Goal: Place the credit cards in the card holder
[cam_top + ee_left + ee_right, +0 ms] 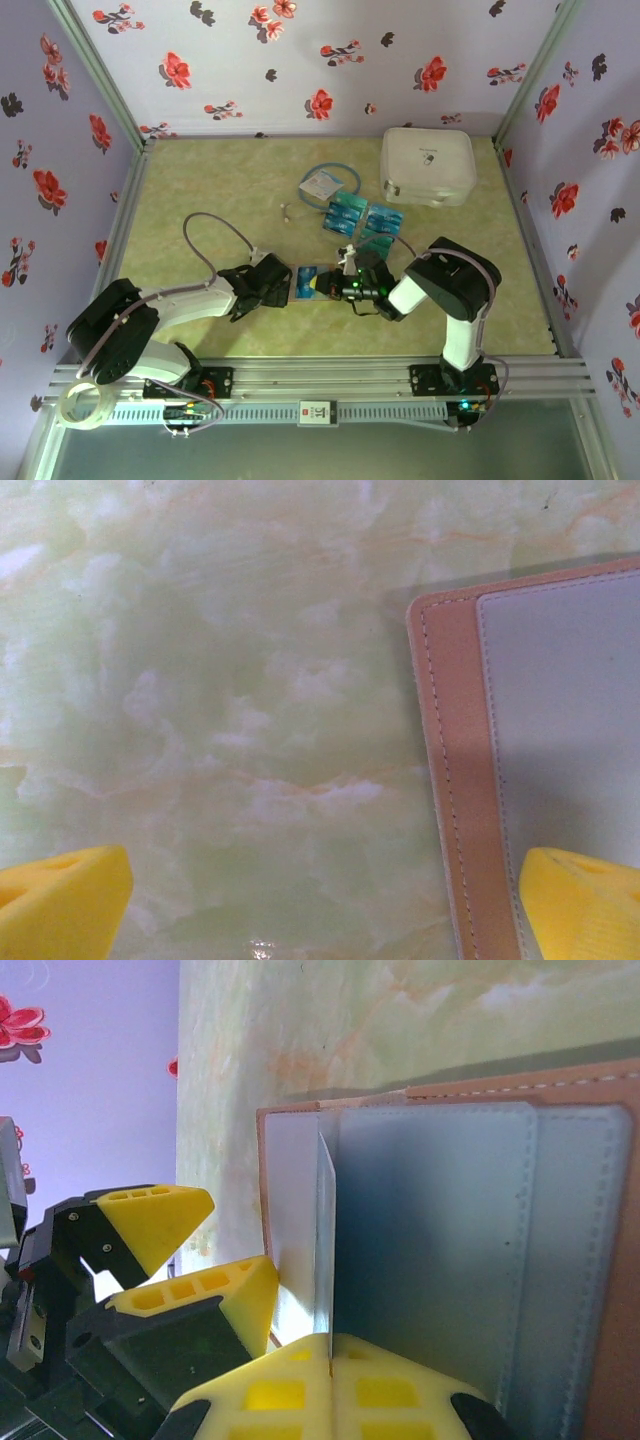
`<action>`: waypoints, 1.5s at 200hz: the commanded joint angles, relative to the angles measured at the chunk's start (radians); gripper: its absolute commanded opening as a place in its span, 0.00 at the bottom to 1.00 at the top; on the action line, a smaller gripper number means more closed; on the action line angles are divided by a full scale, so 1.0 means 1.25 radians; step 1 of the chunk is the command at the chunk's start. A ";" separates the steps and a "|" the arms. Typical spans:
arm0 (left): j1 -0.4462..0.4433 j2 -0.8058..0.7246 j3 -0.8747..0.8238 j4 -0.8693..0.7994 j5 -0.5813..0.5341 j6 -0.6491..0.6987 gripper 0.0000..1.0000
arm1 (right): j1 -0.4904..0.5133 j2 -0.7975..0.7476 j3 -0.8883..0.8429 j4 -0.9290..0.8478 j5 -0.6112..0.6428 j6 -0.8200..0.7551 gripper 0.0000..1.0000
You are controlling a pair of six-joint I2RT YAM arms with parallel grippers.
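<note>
On the desk (200,200) the card holder (307,281) lies open between both arms. The left hand (284,283), fingers wide apart, straddles its edge. The right hand (330,1348) is clamped on one credit card (325,1220), edge-on along the pocket seam just ahead.

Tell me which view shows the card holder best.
Right wrist: the card holder lies open, pocket seams clear, a card held edge-on over it by the shut right hand. Left wrist gives one stitched corner. Top external gives a small patch, partly covered by the arms.
</note>
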 commanded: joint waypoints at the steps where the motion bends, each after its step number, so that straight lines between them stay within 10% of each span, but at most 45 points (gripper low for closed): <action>1: -0.006 -0.007 -0.009 -0.010 -0.028 -0.014 1.00 | 0.006 0.024 0.014 -0.043 -0.020 0.010 0.01; 63: -0.008 -0.006 -0.007 -0.008 -0.027 -0.015 1.00 | 0.006 0.032 0.018 -0.052 -0.027 0.010 0.03; 100: -0.008 -0.007 -0.006 -0.007 -0.027 -0.018 1.00 | 0.001 0.014 0.027 -0.095 -0.029 -0.008 0.23; 251: 0.066 -0.106 0.009 -0.070 0.003 -0.076 1.00 | -0.001 -0.181 0.237 -0.693 0.059 -0.252 0.59; 300: 0.081 -0.103 -0.018 -0.096 0.005 -0.108 1.00 | 0.000 -0.218 0.297 -0.883 0.157 -0.324 0.56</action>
